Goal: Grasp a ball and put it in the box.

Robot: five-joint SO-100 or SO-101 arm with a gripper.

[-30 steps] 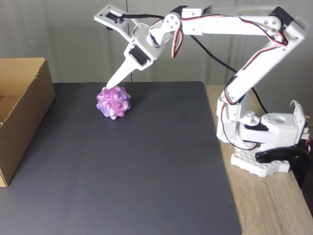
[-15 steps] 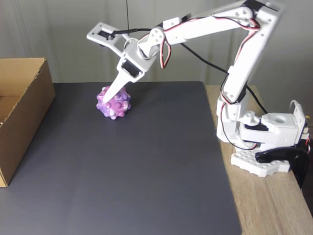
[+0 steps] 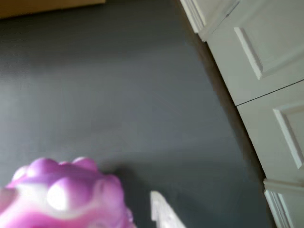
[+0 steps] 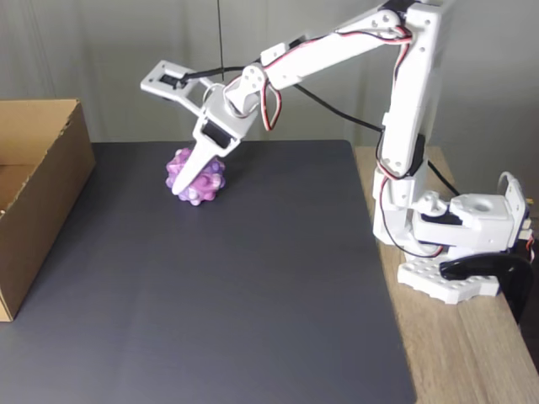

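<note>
Resting on the dark grey desk mat (image 4: 253, 278), bumpy pink-purple-white ball (image 4: 196, 178) between the white jaws, jaws spread wide, one pointed finger (image 4: 189, 174) against the ball, nothing gripped, brown cardboard box (image 4: 38, 198) well left of the jaws.

Ball (image 4: 200, 178) looks like soft glossy rubber, all knobbly. Box (image 4: 38, 189) is plain matt corrugated cardboard. Mat (image 4: 227, 295) is smooth matt dark grey, table (image 4: 472, 353) woodgrain, arm (image 4: 337, 50) white plastic.
</note>
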